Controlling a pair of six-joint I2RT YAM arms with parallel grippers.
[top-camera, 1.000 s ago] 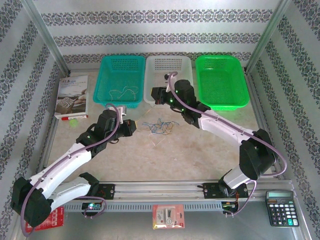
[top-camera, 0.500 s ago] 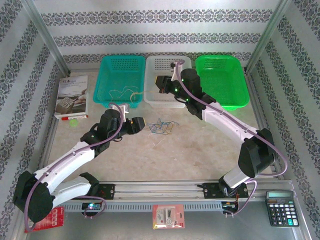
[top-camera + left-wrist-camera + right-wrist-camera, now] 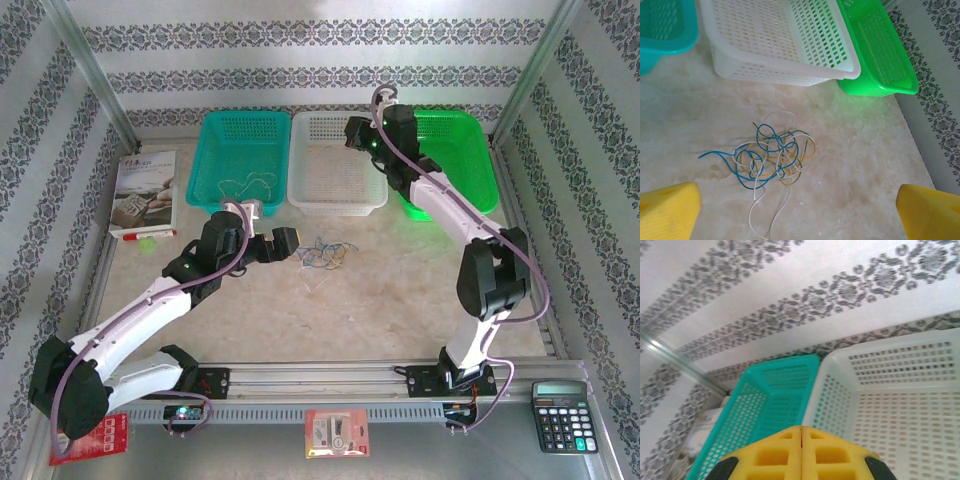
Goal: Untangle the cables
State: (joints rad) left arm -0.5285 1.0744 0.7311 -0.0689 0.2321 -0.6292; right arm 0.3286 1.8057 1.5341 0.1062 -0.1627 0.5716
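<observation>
The cables point(image 3: 320, 253) point(image 3: 772, 157) lie in one small knot of blue, yellow and white loops on the bare worktop point(image 3: 400, 300), near the front wall of the white basket point(image 3: 335, 205) point(image 3: 785, 75) but apart from it. In the left wrist view a blue end strays out to the left and a white end trails toward the camera. A single pale cable point(image 3: 250, 185) lies in the teal basket point(image 3: 200, 160). To the right of the knot and toward the near rail the worktop is open. The left gripper point(image 3: 285, 241) point(image 3: 797, 200) sits just left of the knot, jaws spread wide and holding nothing. The right gripper point(image 3: 352, 132) point(image 3: 801, 450) is up over the far right corner of the white basket, beside the green basket point(image 3: 485, 165), with its yellow pads pressed together and nothing visible between them.
</observation>
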